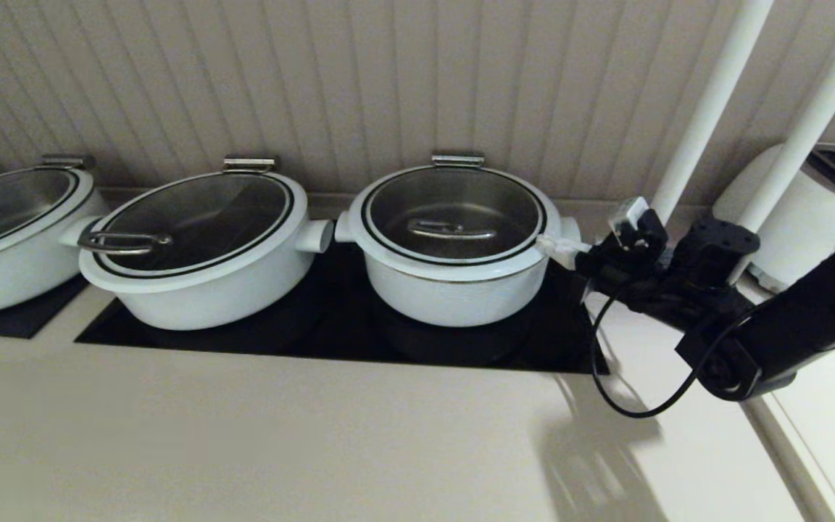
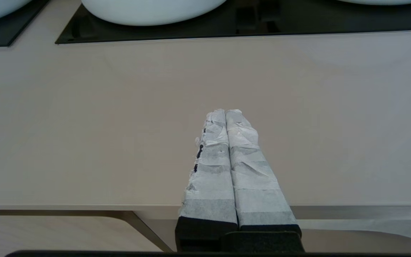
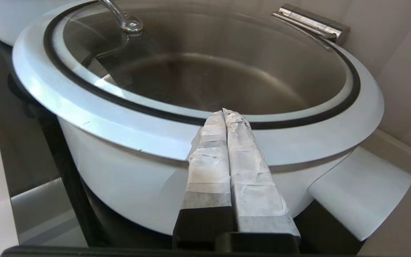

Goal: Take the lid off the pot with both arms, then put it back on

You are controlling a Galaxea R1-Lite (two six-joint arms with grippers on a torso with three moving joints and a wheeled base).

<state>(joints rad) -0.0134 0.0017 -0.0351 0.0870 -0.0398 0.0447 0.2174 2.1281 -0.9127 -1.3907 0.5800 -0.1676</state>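
1. Desk (image 1: 316,435) carries the pot (image 1: 454,290) on the black hob panel.
2. Lid (image 1: 452,210) is seated on the pot.
3. Right claw (image 3: 226,113) is closed, empty, at the rim; advise opening before lifting.
4. Left claw (image 2: 226,111) is closed, empty, over bare desk.

Missing entirely from the head view: the left arm, its gripper (image 2: 226,112) showing only at the wrist camera, above the counter (image 2: 84,125). Running off the head view's right edge: the right arm (image 1: 787,326), along with a white appliance (image 1: 816,210) behind two white poles (image 1: 707,109). Getting cropped at the right wrist view's top edge: the handle (image 3: 121,18) of the lid (image 3: 205,67), and being partly covered by the right gripper (image 3: 224,111) there: the near wall of the pot (image 3: 120,178).
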